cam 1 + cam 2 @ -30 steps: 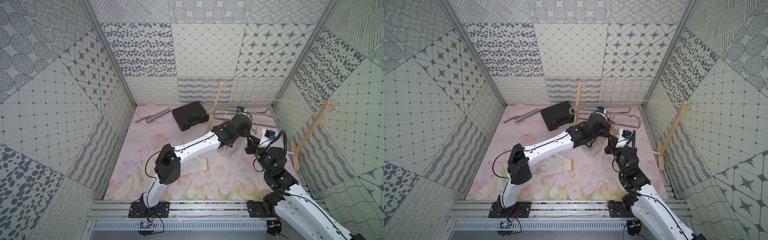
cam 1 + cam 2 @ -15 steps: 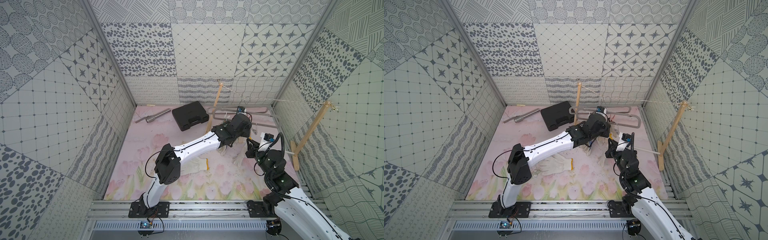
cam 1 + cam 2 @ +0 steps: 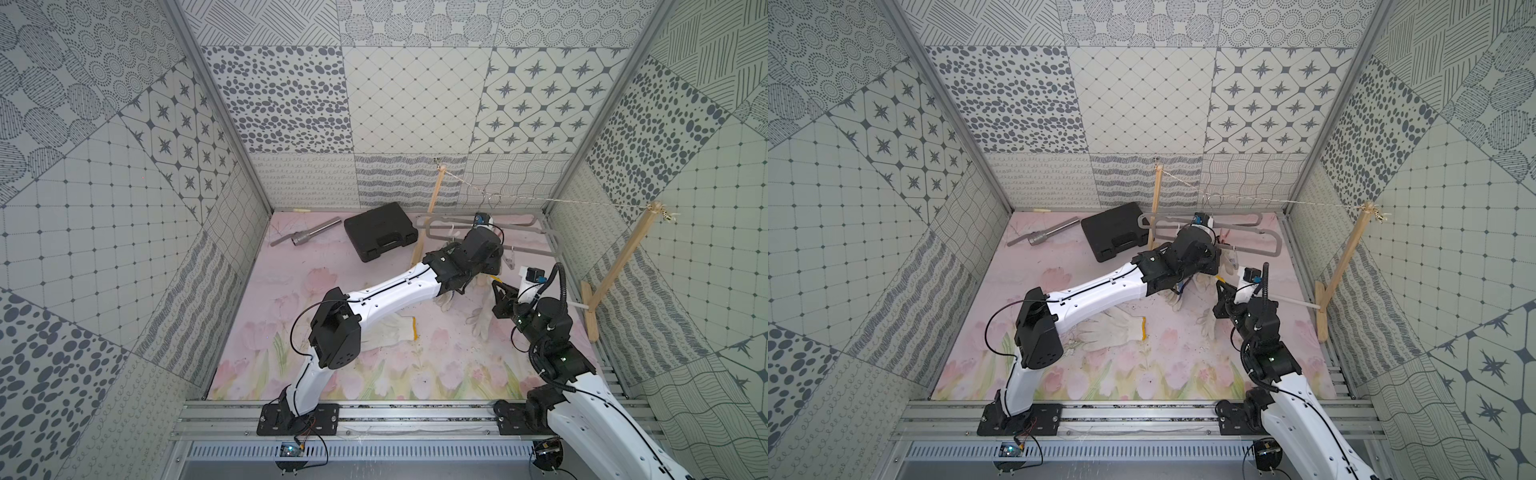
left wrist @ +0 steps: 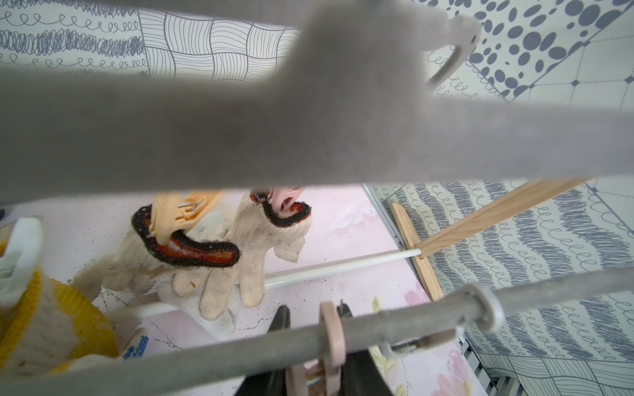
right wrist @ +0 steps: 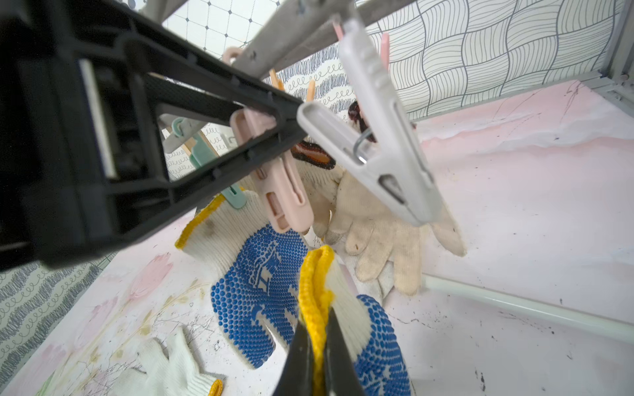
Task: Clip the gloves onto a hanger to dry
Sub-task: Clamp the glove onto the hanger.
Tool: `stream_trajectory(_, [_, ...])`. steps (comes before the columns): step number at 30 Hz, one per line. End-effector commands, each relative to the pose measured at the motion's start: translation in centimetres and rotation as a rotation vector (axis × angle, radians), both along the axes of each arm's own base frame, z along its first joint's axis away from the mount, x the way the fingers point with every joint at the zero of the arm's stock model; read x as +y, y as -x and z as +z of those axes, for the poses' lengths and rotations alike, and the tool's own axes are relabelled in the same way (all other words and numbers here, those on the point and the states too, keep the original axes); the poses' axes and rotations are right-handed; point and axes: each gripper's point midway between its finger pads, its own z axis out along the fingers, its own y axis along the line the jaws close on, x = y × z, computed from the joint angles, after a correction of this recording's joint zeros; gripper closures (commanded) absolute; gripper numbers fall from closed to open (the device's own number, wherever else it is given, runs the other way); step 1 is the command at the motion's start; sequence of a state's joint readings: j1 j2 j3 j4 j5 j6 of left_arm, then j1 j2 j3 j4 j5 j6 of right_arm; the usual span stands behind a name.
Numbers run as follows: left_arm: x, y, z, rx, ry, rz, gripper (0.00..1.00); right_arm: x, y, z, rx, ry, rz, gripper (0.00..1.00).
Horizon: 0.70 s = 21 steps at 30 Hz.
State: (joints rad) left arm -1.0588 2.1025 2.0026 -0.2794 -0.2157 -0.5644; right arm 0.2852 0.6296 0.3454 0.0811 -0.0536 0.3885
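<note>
The right arm has shifted only slightly, its right gripper near the grey hanger in both top views. Left wrist view: the left gripper jaws squeeze a pink peg on the hanger. Right wrist view: right jaws clamp a blue-dotted glove by its yellow cuff, near that peg.

Two cream gloves with black-and-red cuffs are hanging from an orange peg and a pink peg under the blurred grey hanger, their fingers drooping over a white rod. The dark jaws of the left gripper are pinching a beige peg on the nearer bar.
</note>
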Motion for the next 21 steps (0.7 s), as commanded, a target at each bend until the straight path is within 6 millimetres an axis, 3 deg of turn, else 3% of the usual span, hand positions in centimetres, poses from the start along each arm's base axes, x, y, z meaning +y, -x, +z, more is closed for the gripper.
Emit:
stream_trajectory(1, [0.2,0.1,2.1,-0.029,0.024,-0.023,1.00,0.6,-0.6,1.8,-0.065,-0.021,0.029,1.00])
stream_trajectory(10, [0.3,0.1,2.1,-0.025,0.027,-0.019,1.00,1.2,-2.1,3.8,-0.082,-0.061,0.024,1.00])
stream_trajectory(21, [0.5,0.0,1.9,-0.022,0.019,-0.010,1.00,0.8,-3.2,5.2,-0.100,0.045,-0.071,1.00])
